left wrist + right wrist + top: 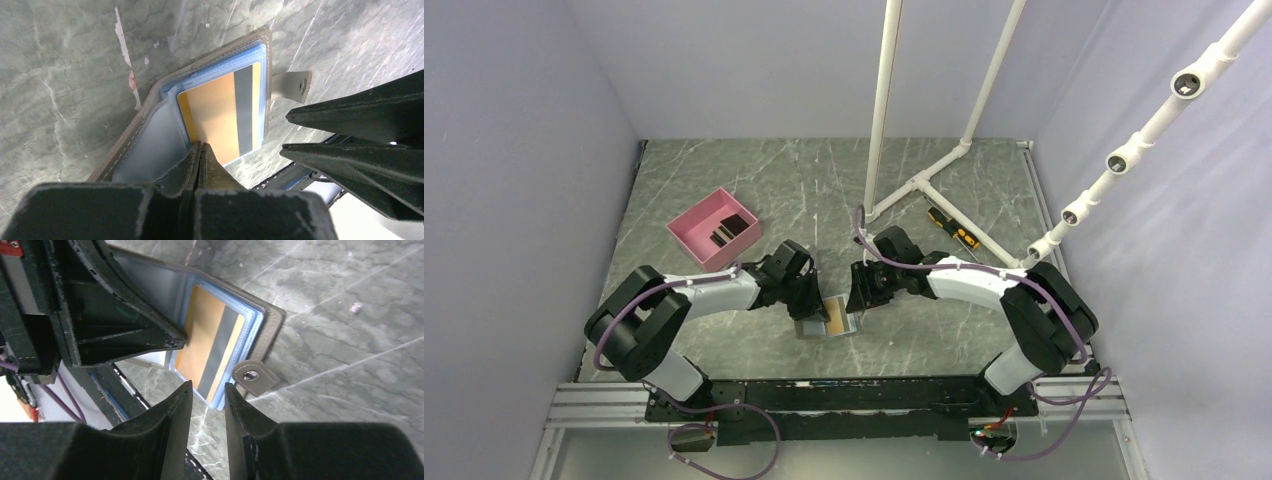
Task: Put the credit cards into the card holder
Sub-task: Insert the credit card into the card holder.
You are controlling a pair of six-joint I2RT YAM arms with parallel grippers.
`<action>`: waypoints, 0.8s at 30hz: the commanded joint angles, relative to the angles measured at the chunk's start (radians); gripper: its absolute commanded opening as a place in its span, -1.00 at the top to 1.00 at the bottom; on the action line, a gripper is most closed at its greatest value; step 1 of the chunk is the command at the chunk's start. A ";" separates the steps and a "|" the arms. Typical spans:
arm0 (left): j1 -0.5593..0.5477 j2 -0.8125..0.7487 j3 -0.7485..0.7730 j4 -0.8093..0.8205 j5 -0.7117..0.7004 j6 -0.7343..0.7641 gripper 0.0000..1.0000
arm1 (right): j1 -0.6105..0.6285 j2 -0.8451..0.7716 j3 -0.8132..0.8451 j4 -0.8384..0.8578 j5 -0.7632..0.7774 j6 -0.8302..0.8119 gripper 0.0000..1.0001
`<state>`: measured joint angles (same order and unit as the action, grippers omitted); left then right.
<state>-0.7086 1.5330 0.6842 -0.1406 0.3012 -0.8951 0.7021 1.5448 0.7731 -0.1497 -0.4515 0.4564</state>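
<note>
The grey card holder (pixel 812 328) lies open on the table between the arms, its light blue lining up. An orange credit card (pixel 215 120) with a grey stripe lies in its blue sleeves; it also shows in the right wrist view (pixel 202 340). My left gripper (pixel 200 146) is shut, its tips resting on the near edge of the orange card and the clear sleeve. My right gripper (pixel 208 387) is open a little and empty, just off the holder's edge by the snap tab (pixel 252 376). Black cards (pixel 729 232) lie in the pink box.
The pink box (pixel 696 236) stands at the back left. A yellow-and-black screwdriver (pixel 952 228) lies at the back right beside the white pipe frame (pixel 924 180). The two grippers are close together over the holder.
</note>
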 commanded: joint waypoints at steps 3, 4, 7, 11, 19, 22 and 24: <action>-0.005 0.033 -0.034 0.001 -0.059 0.010 1.00 | -0.004 0.031 -0.028 0.096 -0.090 0.047 0.31; -0.005 0.031 -0.041 0.003 -0.060 0.007 1.00 | -0.005 0.040 -0.029 0.103 -0.096 0.051 0.31; -0.005 0.020 -0.061 0.010 -0.065 0.002 1.00 | -0.007 0.060 -0.037 0.122 -0.111 0.058 0.29; -0.005 0.020 -0.079 0.024 -0.058 -0.004 1.00 | -0.009 0.079 -0.045 0.144 -0.129 0.069 0.28; -0.005 0.019 -0.094 0.041 -0.050 -0.012 1.00 | -0.010 0.057 -0.038 0.117 -0.111 0.061 0.32; -0.004 0.015 -0.099 0.044 -0.049 -0.012 1.00 | -0.010 0.026 -0.029 0.081 -0.092 0.045 0.29; -0.005 0.015 -0.102 0.048 -0.050 -0.013 1.00 | -0.009 0.018 -0.029 0.076 -0.097 0.045 0.29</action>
<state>-0.7063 1.5227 0.6243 -0.0418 0.3149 -0.9264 0.6945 1.6142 0.7273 -0.0647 -0.5560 0.5220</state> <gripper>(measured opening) 0.009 0.355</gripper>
